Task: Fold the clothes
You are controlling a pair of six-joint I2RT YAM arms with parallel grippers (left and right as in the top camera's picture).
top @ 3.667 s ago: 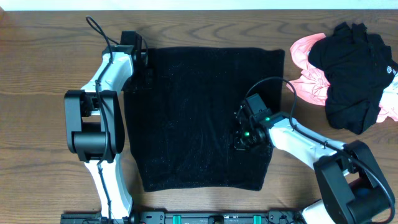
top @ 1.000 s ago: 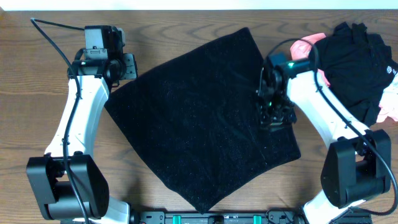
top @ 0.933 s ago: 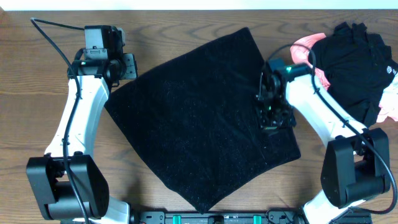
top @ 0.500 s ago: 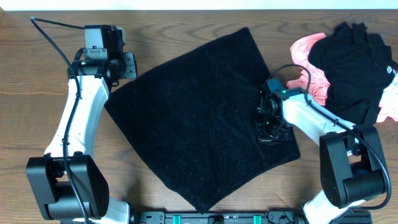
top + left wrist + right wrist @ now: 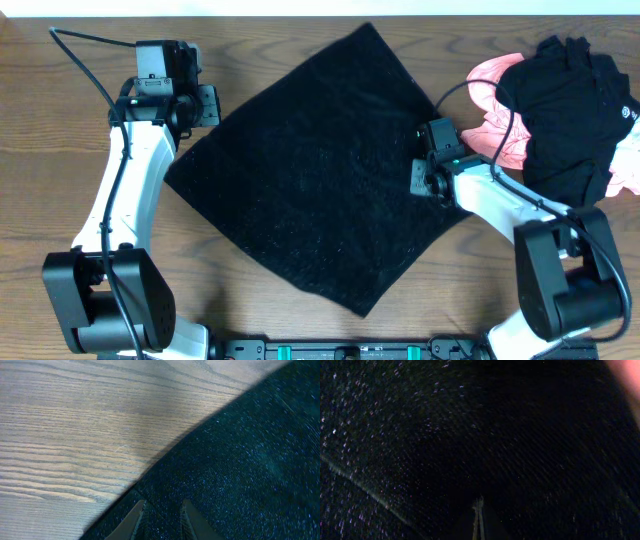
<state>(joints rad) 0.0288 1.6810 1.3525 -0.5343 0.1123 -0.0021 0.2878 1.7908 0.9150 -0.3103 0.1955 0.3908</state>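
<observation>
Left arm reaches to the far-left corner, left gripper [image 5: 207, 105] hovering over the black knit garment [image 5: 310, 170] at its edge, fingers [image 5: 131, 521] apart. Right gripper [image 5: 421, 180] sits low on the garment's right corner, fingers pinched together in the knit. The garment lies flat mid-bench, a speckled diamond. Far right, a clothes pile [image 5: 560, 110].

The clothes [image 5: 310, 170] lie on the table [image 5: 60, 220], a heap [image 5: 560, 110] to their right.

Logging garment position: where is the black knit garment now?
Seen overhead, the black knit garment lies spread mid-table like a diamond, between the left gripper and the right gripper, left of the clothes pile.
</observation>
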